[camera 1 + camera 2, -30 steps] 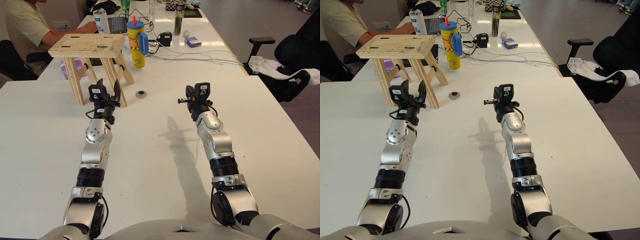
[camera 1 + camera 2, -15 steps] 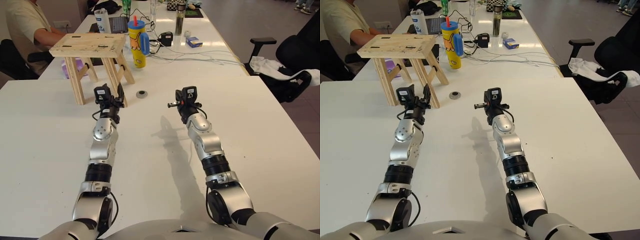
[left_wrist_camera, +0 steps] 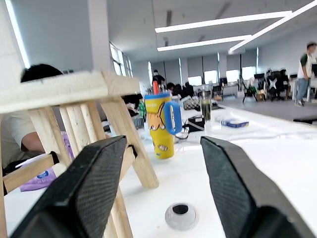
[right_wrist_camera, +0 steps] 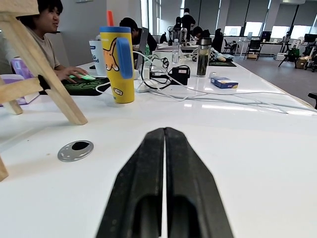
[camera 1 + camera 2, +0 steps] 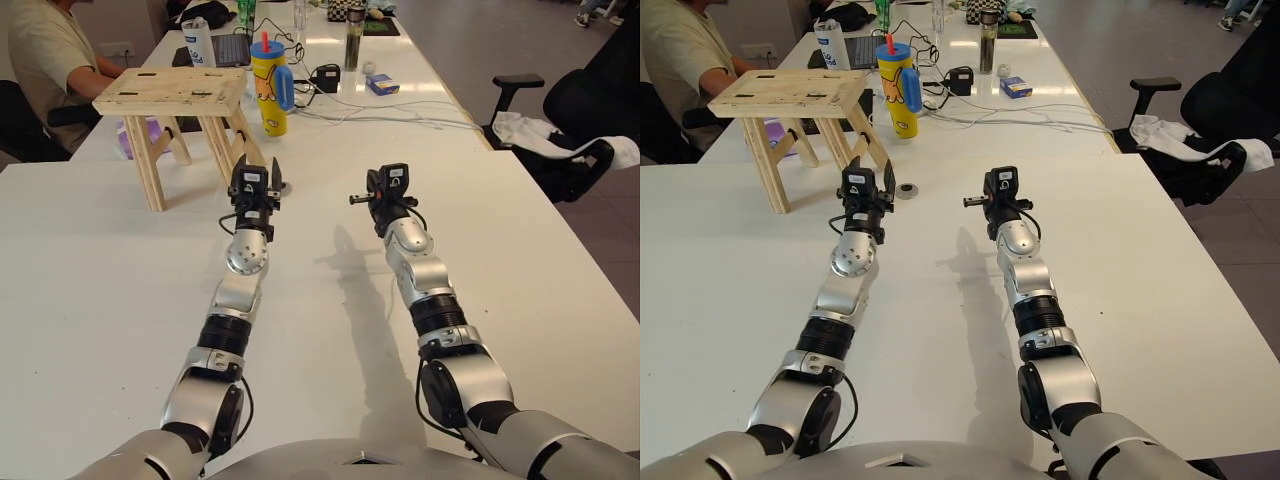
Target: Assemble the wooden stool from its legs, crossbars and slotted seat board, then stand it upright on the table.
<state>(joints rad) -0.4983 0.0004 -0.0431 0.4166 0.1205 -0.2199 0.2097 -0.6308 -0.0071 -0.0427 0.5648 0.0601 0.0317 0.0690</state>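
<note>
The wooden stool point(image 5: 176, 96) stands upright and assembled at the far left of the white table point(image 5: 120, 300); its legs also show in the left wrist view point(image 3: 59, 91). My left gripper point(image 5: 257, 172) hovers just right of the stool's front right leg, open, with nothing between its black fingers point(image 3: 86, 191). A few hands' widths to its right is my right gripper point(image 5: 385, 186), fingers point(image 4: 148, 173) pressed shut on nothing, low over bare table.
A small grey grommet point(image 5: 906, 189) lies on the table just beyond the left gripper. A yellow cup with a blue handle point(image 5: 271, 83) stands behind the stool, among cables and bottles. A person sits at the far left. An office chair point(image 5: 575, 110) stands right.
My left gripper has swung right, away from the stool's leg toward the table's middle. My right gripper shifted left, then back a little. The stool has not moved.
</note>
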